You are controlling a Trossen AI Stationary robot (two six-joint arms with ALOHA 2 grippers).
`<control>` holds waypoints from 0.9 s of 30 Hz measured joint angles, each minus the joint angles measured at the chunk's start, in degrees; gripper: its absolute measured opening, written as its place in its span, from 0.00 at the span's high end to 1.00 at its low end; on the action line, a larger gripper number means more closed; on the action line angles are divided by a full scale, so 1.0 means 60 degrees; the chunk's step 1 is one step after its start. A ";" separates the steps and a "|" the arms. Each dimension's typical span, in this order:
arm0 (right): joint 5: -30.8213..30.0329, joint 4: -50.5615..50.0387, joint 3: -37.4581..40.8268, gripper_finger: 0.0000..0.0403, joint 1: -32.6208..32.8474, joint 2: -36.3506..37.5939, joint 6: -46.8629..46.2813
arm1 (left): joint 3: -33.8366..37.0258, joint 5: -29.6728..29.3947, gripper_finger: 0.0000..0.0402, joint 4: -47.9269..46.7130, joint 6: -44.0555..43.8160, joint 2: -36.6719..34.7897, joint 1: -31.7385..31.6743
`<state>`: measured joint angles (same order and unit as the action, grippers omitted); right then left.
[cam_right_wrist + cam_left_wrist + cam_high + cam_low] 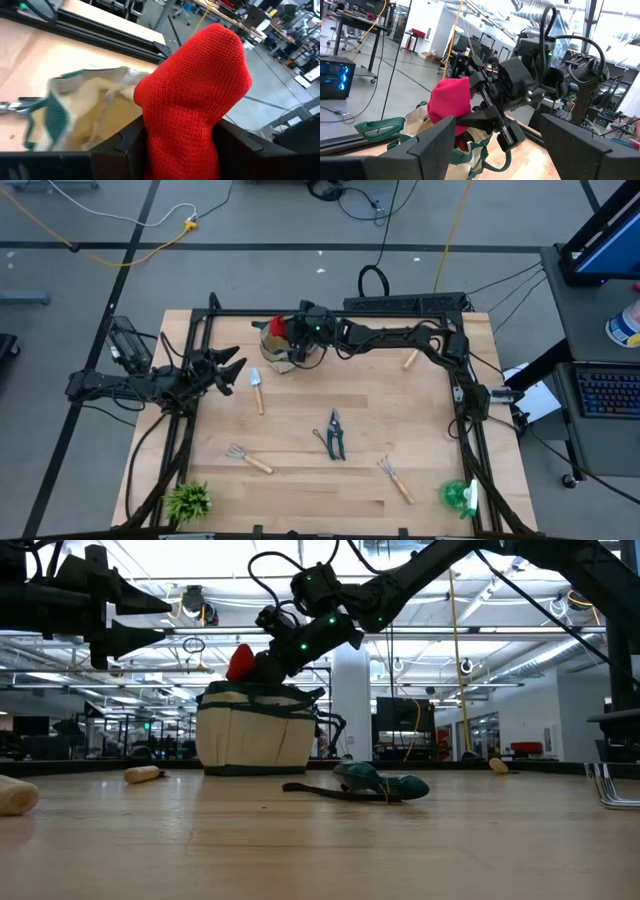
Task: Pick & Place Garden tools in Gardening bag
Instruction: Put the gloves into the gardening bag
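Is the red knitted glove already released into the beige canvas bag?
No. The red knitted glove sits clamped between the right gripper fingers, above the beige canvas bag with green trim.

1. The glove (pixel 192 95) my right gripper (pixel 170 150) pinches looks like coarse red knit cloth, matt.
2. The gardening bag (pixel 256 730) reads as beige canvas with woven green trim, soft and creased.
3. My table (pixel 330 480) is pale wood planks with a smooth, faintly shiny finish.
4. The trowel (pixel 257 388) has a bright metal blade and a light wooden handle.
5. The pruning shears (pixel 334 436) have a metal blade and green handles that look like plastic.
6. My gripper fingers (pixel 427 145) look like matt black plastic.
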<state>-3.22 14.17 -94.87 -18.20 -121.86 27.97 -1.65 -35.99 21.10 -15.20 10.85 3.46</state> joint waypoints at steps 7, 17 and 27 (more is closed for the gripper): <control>0.0007 -0.0204 0.0000 0.56 0.0117 0.0000 0.0274 | 0.0000 0.0000 0.27 0.0000 -0.0003 0.0000 0.0000; -0.0025 -0.0273 0.0000 0.56 0.0126 0.0000 0.0803 | 0.0000 0.0000 0.27 0.0000 -0.0004 0.0000 0.0000; -0.0366 -0.0271 0.0007 0.56 0.0300 0.0058 0.1760 | 0.0000 0.0000 0.27 0.0000 -0.0004 0.0000 0.0000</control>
<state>-5.42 12.55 -94.83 -16.40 -121.52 38.53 -1.65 -35.99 21.10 -15.22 10.85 3.46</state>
